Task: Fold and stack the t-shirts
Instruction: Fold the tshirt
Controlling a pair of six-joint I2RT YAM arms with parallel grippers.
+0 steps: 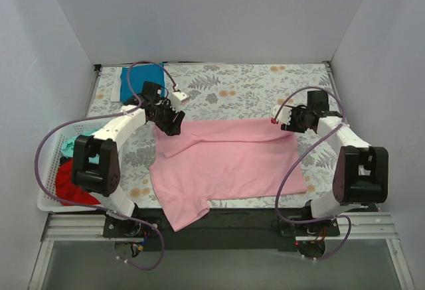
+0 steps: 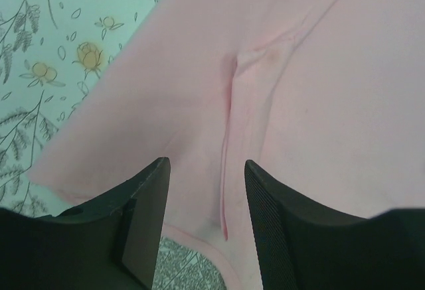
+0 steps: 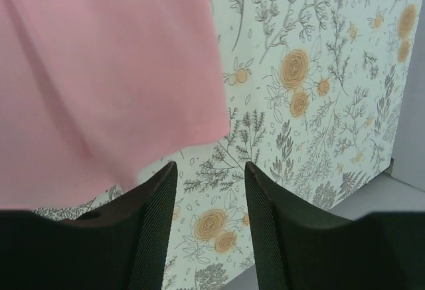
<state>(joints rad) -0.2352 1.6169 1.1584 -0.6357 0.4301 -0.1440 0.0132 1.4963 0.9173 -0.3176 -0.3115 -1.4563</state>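
We see the pink t-shirt lying mid-table, its long axis running 9 to 3 o'clock. One sleeve pokes toward 7, so the collar probably faces 9. The right gripper, fingers spread, hangs over the floral cloth just off the shirt's edge, so closing there could miss it. The left gripper, also spread, hangs over a crease and may pinch only that, skewing the fold.

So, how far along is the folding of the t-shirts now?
Done, it seems: one blue shirt lies folded at the far left corner. In hand: the pink t-shirt lies spread, with the left claw and right claw open at its far corners. Left: folding and stacking it, then the red garment and teal garment in the basket.
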